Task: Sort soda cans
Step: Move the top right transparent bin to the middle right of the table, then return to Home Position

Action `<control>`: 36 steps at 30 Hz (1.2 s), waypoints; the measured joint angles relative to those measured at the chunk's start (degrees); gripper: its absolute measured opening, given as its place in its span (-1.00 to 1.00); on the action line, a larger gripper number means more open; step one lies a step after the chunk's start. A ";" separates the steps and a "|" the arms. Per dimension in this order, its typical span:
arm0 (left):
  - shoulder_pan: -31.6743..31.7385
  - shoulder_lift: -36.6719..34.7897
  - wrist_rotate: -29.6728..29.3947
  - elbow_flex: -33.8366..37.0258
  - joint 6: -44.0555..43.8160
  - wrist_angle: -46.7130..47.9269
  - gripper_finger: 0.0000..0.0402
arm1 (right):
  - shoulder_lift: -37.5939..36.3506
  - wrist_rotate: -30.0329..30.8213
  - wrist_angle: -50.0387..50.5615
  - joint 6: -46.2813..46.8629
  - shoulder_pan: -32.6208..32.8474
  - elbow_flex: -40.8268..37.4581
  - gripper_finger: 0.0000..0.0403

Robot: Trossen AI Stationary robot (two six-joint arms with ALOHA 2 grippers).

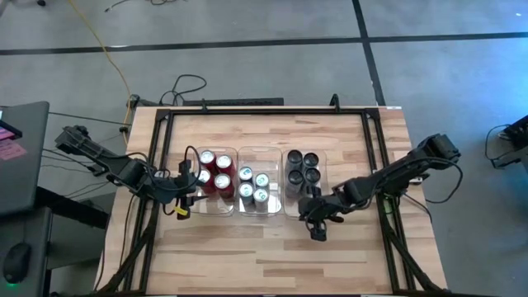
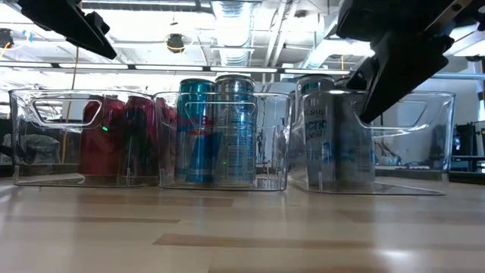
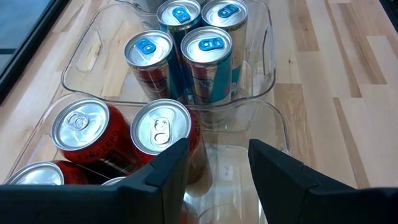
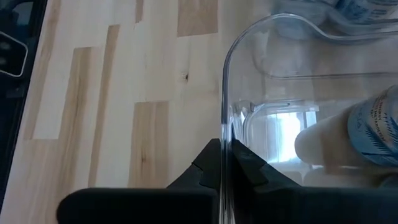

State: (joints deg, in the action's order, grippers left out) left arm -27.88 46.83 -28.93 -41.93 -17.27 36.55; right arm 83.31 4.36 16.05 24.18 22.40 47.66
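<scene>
Three clear bins stand side by side mid-table. The left bin [image 1: 216,202] holds red cans [image 3: 99,134]. The middle bin [image 1: 254,206] holds silver-white cans with blue marks [image 3: 208,62]. The right bin [image 1: 290,202] holds dark grey cans [image 1: 303,167]. My left gripper [image 3: 217,168] hovers open above the bare near part of the red cans' bin, touching nothing. My right gripper [image 4: 222,163] is at the right bin's near end, shut on its wall. My right gripper pinches the right bin's clear wall at its rim [image 4: 222,127], close to a rounded corner. One finger is inside the bin and one outside. It comes slanting down from the table's right side. The bin stands flat on the table [image 2: 371,189].
Bare wooden tabletop [image 1: 247,256] lies in front of the bins and beyond them [image 1: 264,128]. A dark frame [image 1: 157,165] runs around the work area. Cables [image 1: 186,87] lie past the far edge, and a desk with a screen [image 1: 21,148] stands to the left.
</scene>
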 joint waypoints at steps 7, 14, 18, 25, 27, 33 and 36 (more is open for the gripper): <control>0.00 -0.02 0.00 0.00 -0.23 -0.01 -0.19 | 0.11 -0.58 1.54 -1.14 0.12 1.64 -0.80; 0.00 -0.02 -0.38 -2.25 -1.81 3.27 -0.19 | -0.02 0.30 1.60 -1.92 -0.36 1.94 -0.55; 0.00 -0.02 -1.86 -5.48 -3.39 7.95 -0.19 | -0.87 0.44 1.67 -1.76 -0.54 1.94 -0.33; -0.18 -1.20 -3.30 -8.82 -3.85 9.32 -0.19 | -6.53 1.45 1.32 -2.00 -0.65 1.94 -0.09; -0.56 -2.03 -5.86 -8.92 -3.76 8.30 -0.19 | -9.02 2.32 1.34 -2.58 -0.67 1.94 -0.07; -1.77 -4.25 -10.32 -8.92 -1.18 5.76 -0.29 | -18.78 10.54 2.95 -4.39 -0.70 1.94 -0.19; -1.77 -4.95 -10.45 -8.92 1.58 3.46 -0.40 | -24.24 14.15 4.50 -7.03 -0.75 1.94 -0.41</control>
State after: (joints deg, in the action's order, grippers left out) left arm -29.65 41.88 -39.38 -50.85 -15.69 40.00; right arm 59.07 18.51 20.55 17.15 21.65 49.60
